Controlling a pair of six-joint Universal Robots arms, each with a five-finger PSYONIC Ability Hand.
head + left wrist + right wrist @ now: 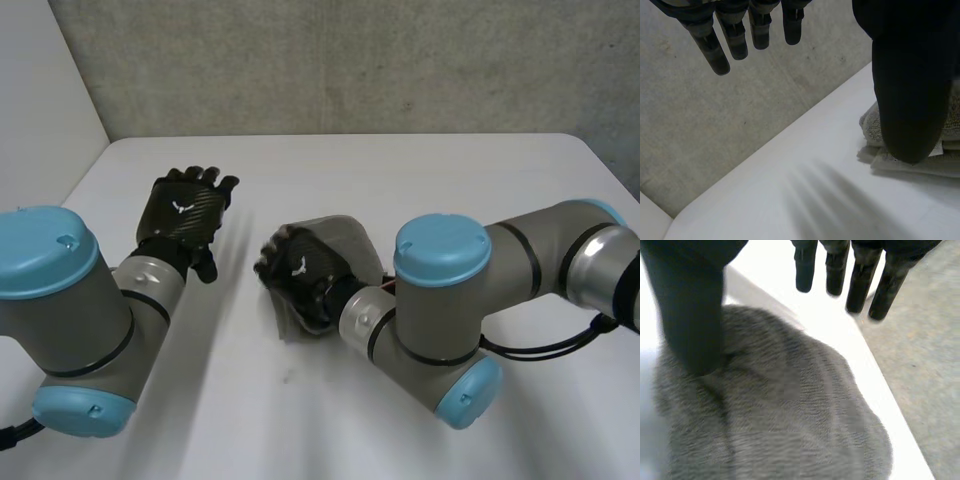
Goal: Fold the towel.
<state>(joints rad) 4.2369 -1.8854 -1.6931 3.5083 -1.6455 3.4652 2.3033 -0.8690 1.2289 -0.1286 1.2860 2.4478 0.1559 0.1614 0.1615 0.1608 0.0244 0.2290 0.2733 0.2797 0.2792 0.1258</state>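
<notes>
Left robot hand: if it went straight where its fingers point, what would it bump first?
Probably nothing: the left robot hand points across the table toward the grey wall beyond. The towel lies off to its side.

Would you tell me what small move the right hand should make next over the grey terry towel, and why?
Probably lift the right hand straight up off the grey terry towel: it already lies in stacked layers on the white table, the hand's fingers are straight, and the left hand hovers open, apart.

Grey cylindrical arms (500, 290), light-blue round caps (442, 248); left hand (183, 212), right hand (300, 268) black, woven-pattern, white mark.
</notes>
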